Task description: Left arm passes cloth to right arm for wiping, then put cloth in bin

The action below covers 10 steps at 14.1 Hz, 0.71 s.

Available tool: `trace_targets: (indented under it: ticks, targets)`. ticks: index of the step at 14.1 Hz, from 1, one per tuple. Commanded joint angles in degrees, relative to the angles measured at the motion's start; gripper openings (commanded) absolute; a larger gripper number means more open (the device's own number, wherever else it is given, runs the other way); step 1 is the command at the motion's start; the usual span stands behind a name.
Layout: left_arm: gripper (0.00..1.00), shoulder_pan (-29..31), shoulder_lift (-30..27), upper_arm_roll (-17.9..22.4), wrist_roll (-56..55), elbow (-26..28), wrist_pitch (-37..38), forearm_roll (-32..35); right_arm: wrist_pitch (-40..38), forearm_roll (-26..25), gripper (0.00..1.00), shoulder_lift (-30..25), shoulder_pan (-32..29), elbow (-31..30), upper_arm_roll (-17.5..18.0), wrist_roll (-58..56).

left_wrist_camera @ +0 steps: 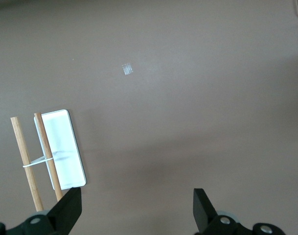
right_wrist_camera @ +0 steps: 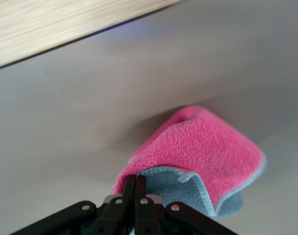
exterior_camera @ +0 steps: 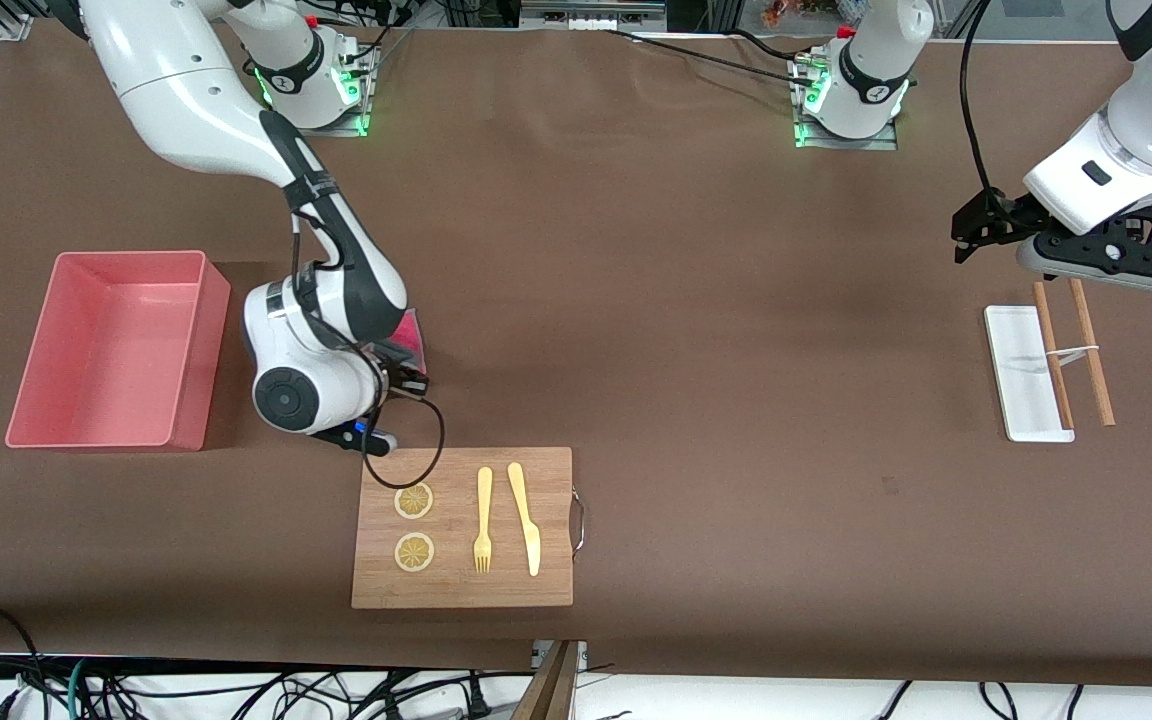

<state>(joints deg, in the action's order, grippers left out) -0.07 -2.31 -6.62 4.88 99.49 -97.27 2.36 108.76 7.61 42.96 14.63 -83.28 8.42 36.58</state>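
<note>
The cloth [right_wrist_camera: 202,147], pink on one face and grey on the other, hangs folded from my right gripper [right_wrist_camera: 140,178], which is shut on one of its edges. In the front view only a pink corner of the cloth [exterior_camera: 410,340] shows past the right arm's wrist, low over the table between the salmon-pink bin [exterior_camera: 128,258] and the wooden cutting board [exterior_camera: 466,590]. I cannot tell whether the cloth touches the table. The bin has nothing in it. My left gripper [left_wrist_camera: 137,208] waits open and empty above the table at the left arm's end.
The cutting board carries two lemon slices [exterior_camera: 414,501], a wooden fork [exterior_camera: 483,520] and a wooden knife [exterior_camera: 526,520]. A small flat white panel [exterior_camera: 1021,370] with two wooden sticks lies below the left gripper. The board's edge [right_wrist_camera: 51,24] shows close to the cloth.
</note>
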Motion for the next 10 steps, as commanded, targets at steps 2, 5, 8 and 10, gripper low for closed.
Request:
trace_targets:
  ticks: [2, 5, 8, 10]
  targets:
    - [1.0, 0.2, -0.4, -0.2, 0.1, -0.4, 0.6, -0.7, 3.5, 3.3, 0.0, 1.6, 1.5, 2.8, 3.8, 9.5]
    - [1.0, 0.4, -0.4, -0.2, 0.1, -0.4, 0.7, -0.7, 8.2, 3.5, 0.0, 1.9, 1.8, 2.9, 7.3, 15.4]
    - [1.0, 0.4, -0.4, -0.2, 0.1, -0.4, 0.7, -0.7, 11.7, 7.9, 0.0, 2.0, 1.7, 2.9, 10.2, 18.8]
    - [1.0, 0.3, -0.4, -0.2, 0.1, -0.4, 0.7, -0.7, 12.6, 10.0, 0.0, 2.0, 1.7, 3.9, 10.8, 20.3]
